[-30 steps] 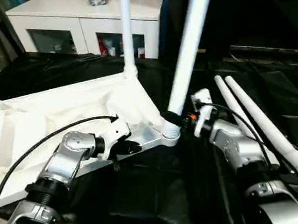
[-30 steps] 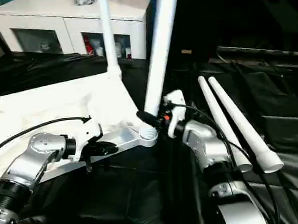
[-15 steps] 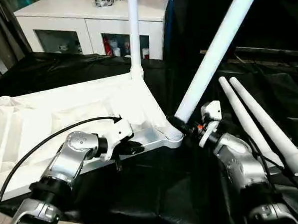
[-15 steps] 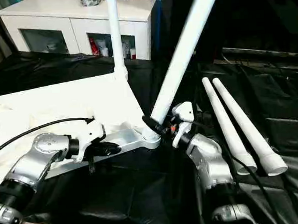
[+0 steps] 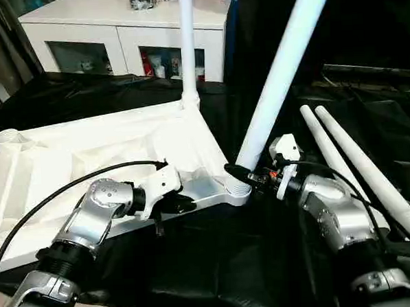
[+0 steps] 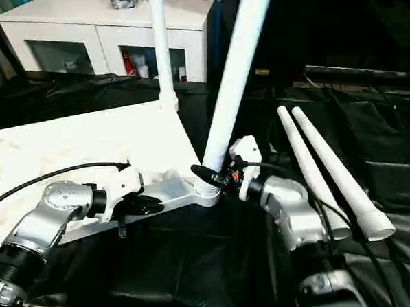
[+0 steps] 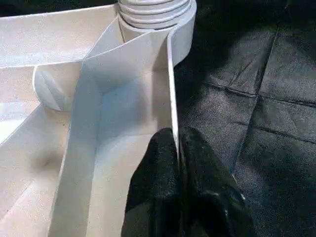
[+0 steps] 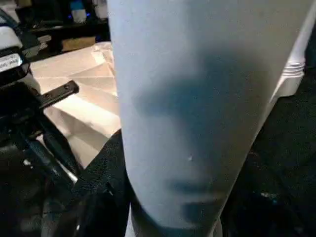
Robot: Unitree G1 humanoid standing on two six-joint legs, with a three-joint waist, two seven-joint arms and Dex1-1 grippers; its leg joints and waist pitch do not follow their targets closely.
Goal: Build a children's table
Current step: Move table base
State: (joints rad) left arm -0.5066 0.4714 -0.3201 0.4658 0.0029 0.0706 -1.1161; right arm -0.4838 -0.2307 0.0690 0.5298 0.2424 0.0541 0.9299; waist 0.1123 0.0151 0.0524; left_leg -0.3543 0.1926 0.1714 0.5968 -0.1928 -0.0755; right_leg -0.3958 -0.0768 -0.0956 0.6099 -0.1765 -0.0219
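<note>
On the black-draped counter [image 5: 197, 264] lies the white plastic rectangular tabletop [image 5: 88, 156], ribbed underside up, with one long tapered white round leg [image 5: 187, 44] standing upright in its far right corner socket. At the near right corner socket [image 5: 238, 189] a second tapered white leg [image 5: 276, 74] leans to the right, its base at the socket's threaded collar. The right claw [image 5: 251, 177] is clamped around this leaning leg just above the socket, while the left claw [image 7: 177, 163] is pinched shut on the thin near edge wall of the tabletop, a little left of that corner, steadying it. Two more white tapered legs [image 5: 357, 166] lie side by side on the counter to the right, well apart from the tabletop. The likely trouble is the tilt: if the leg is turned while leaning, its thread may cross or skip in the socket and jam, or it may pop out. The grip sits low on a long leg, so the heavy upper length could lever it loose. The left pinch on a thin wall could slip, letting the tabletop rotate.
</note>
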